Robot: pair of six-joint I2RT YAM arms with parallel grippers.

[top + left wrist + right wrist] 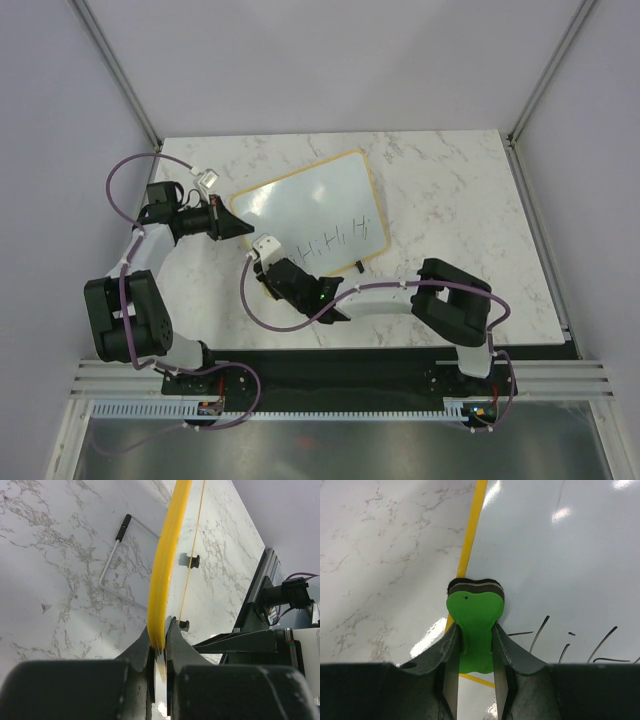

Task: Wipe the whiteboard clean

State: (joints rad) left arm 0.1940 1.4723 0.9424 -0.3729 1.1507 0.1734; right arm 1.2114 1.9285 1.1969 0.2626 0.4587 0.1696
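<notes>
The whiteboard [320,208] lies tilted on the marble table, with a yellow-tan frame and black handwriting [340,240] near its lower right edge. My left gripper [243,226] is shut on the board's left frame edge [165,575]. My right gripper [268,262] is shut on a green eraser [474,617] with a dark felt pad, which sits on the board's near left corner beside the frame [470,535]. Black strokes [570,645] show to the eraser's right.
A bent metal stand wire with black tips [116,555] lies under the raised board. A small black foot [192,560] shows on the board's underside. The table's right edge meets a metal rail [540,240]. Purple cables loop by both arms.
</notes>
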